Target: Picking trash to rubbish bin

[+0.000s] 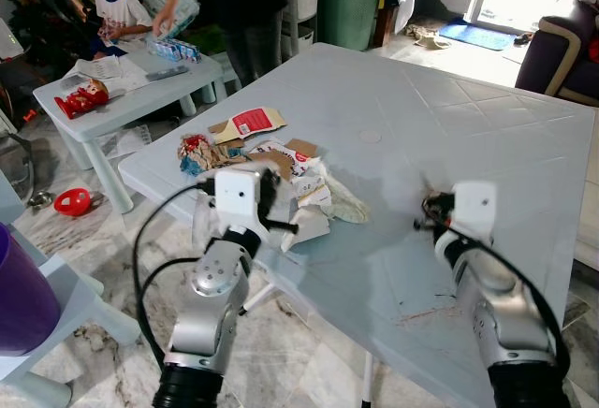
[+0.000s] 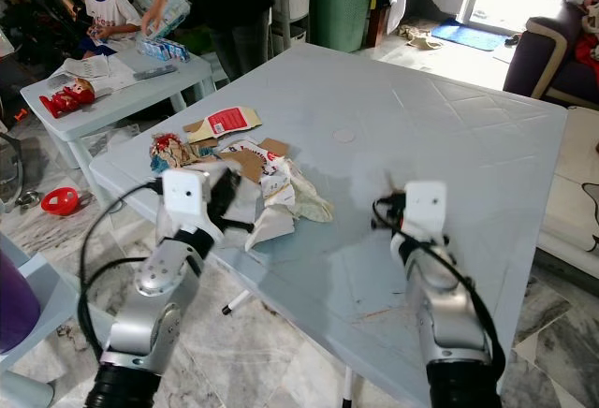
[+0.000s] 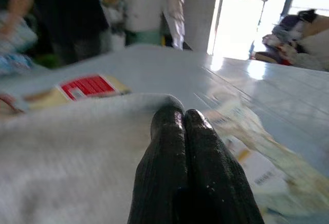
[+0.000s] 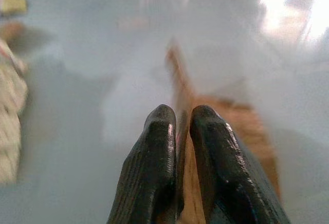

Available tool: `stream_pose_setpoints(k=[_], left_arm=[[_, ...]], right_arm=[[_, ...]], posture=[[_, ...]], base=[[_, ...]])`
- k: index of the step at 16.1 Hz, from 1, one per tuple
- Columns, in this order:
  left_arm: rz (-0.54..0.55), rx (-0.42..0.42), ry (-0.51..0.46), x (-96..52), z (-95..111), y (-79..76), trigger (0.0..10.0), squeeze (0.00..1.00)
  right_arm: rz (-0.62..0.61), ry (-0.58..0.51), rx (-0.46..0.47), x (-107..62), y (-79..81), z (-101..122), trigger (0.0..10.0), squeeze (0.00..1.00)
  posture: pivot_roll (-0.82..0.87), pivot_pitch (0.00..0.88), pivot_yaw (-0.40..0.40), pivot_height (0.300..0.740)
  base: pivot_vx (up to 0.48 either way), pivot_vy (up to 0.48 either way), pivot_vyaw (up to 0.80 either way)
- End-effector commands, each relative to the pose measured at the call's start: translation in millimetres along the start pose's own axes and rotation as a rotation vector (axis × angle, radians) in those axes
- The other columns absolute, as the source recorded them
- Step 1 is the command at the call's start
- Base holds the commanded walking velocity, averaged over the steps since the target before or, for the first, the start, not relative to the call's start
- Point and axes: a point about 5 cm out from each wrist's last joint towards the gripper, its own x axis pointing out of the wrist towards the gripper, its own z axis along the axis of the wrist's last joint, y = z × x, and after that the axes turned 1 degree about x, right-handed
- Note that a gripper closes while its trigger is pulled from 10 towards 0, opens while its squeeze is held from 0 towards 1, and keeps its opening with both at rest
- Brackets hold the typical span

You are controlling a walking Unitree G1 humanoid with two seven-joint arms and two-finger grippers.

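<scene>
Legible text: none that I can read. The cardboard piece at the far side of my trash pile carries a red label with white marks, too small to make out. The wrappers beside it show print, blurred beyond reading.

- The tabletop stands before the robot, with a heap of trash on its left part, near the left edge
- The left tool is held above the near side of the heap
- The right tool is over the tabletop to the right of the heap, well apart from it, closed on a piece of cardboard
- A smaller table stands behind and to the left, two people behind it
</scene>
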Motion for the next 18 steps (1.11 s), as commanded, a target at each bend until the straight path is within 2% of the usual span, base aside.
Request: stream_pose_setpoints(k=[1, 3, 5, 7, 9, 10, 11, 12, 13, 14, 18], left_arm=[[0.069, 0.059, -0.092, 3.5, 20, 9.0, 0.0, 0.00], [0.153, 0.097, -0.103, 3.6, 22, 23.1, 0.0, 0.00], [0.174, 0.105, -0.101, 3.3, 22, 27.1, 0.0, 0.00], [0.176, 0.101, -0.097, 3.0, 21, 26.5, 0.0, 0.00], [0.158, 0.077, -0.077, 1.6, 14, 18.2, 0.0, 0.00], [0.148, 0.072, -0.076, 1.5, 13, 16.4, 0.0, 0.00], [0.135, 0.065, -0.077, 1.4, 13, 14.0, 0.0, 0.00], [0.129, 0.063, -0.078, 1.4, 13, 13.0, 0.0, 0.00], [0.120, 0.063, -0.082, 2.6, 14, 11.9, 0.0, 0.00], [0.116, 0.063, -0.085, 3.3, 15, 11.4, 0.0, 0.00], [0.109, 0.061, -0.091, 4.3, 16, 10.0, 0.0, 0.00]], right_arm=[[0.005, -0.101, 0.025, 1.0, 1.9, 23, 0.0, 0.00], [0.034, -0.158, 0.015, 0.9, 8.0, 35, 0.0, 0.00], [0.052, -0.184, 0.004, 0.7, 12.2, 40, 0.0, 0.00], [0.077, -0.198, 0.009, 0.1, 18.4, 42, 0.0, 0.00], [0.105, -0.183, 0.018, -1.8, 23.4, 37, 0.0, 0.00], [0.101, -0.181, 0.007, -1.9, 22.6, 37, 7.4, 0.00], [0.096, -0.180, -0.012, -2.2, 21.4, 37, 10.0, 0.00], [0.091, -0.180, -0.036, -2.4, 20.6, 37, 10.0, 0.00], [0.075, -0.177, -0.101, -2.7, 17.8, 36, 10.0, 0.00], [0.065, -0.178, -0.115, -3.1, 16.2, 35, 10.0, 1.00], [0.060, -0.127, -0.145, -1.6, 12.7, 26, 10.0, 1.00]], posture=[[-0.05, 0.000, 0.005, 0.740], [-0.04, 0.000, 0.004, 0.740], [-0.04, 0.000, 0.004, 0.740], [-0.03, 0.000, 0.002, 0.740], [-0.03, 0.000, 0.001, 0.740], [-0.04, 0.000, 0.002, 0.740], [-0.04, 0.000, 0.003, 0.740], [-0.04, 0.000, 0.004, 0.740], [-0.04, 0.000, 0.005, 0.740], [-0.04, 0.000, 0.005, 0.740], [-0.04, 0.000, 0.001, 0.740]], base=[[0.000, 0.000, 0.00], [0.000, 0.000, 0.00], [0.000, 0.000, 0.40], [0.000, 0.000, 0.80], [0.000, 0.000, 0.00], [0.000, 0.000, 0.00], [0.000, 0.000, 0.00], [0.000, 0.000, 0.00], [0.000, 0.000, 0.00], [0.000, 0.000, 0.00], [0.000, 0.000, 0.00]])
